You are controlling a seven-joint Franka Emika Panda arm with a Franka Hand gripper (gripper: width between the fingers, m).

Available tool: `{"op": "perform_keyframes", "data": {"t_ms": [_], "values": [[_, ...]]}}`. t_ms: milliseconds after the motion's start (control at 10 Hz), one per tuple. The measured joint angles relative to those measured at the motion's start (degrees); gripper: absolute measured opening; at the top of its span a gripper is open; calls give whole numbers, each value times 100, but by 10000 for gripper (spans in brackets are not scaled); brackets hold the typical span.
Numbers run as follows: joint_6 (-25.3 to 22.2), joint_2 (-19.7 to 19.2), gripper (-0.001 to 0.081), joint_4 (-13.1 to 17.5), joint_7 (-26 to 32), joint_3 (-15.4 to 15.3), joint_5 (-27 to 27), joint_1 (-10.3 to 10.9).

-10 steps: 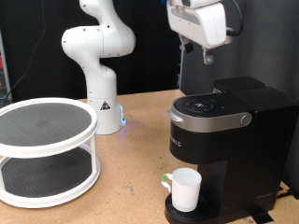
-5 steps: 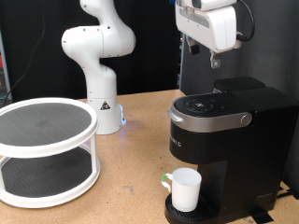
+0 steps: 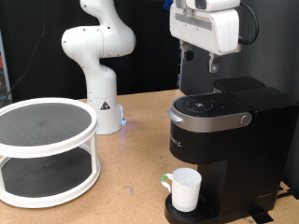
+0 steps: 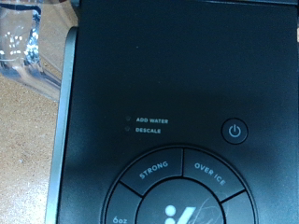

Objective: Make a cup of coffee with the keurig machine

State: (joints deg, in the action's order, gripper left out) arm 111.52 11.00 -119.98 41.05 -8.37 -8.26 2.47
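Overhead, gripper [image 3: 214, 65], jaw state unreadable, hangs at twelve o'clock above heavy, rigid keurig machine [image 3: 224, 149]; light, breakable cup [image 3: 186, 189] sits docked, its handle the natural hold.

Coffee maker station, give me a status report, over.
Claw above the coffee maker, holding nothing. Lid down. White cup sits on the drip base under the spout. Nothing between claw and lid; two-tier round rack stands apart at the exterior view's left.

The white arm's base stands upright at the exterior view's upper left, its joints stacked and curving out of the top of the picture. The hand hangs high at the top right, pointing down, with the tool [image 3: 214, 63] empty beneath it. The wrist view shows no fingers at all.
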Motion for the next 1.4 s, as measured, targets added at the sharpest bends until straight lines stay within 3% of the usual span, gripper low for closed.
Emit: {"op": "perform_keyframes", "data": {"t_ms": [700, 800, 900, 1000, 1100, 1200, 1300, 1400], "values": [[0, -89, 803, 19, -65, 10, -121, -6], [104, -104, 679, -9, -80, 10, -110, -9], [285, -124, 679, -53, -128, 10, -98, -11], [473, -150, 488, -99, -192, 10, -93, -11], [647, -174, 488, -147, -220, 10, -91, -13], [751, -187, 309, -198, -221, 10, -77, -17], [812, -195, 309, -246, -221, 11, -52, -20], [866, -198, 127, -300, -221, 10, -14, -21]]}}
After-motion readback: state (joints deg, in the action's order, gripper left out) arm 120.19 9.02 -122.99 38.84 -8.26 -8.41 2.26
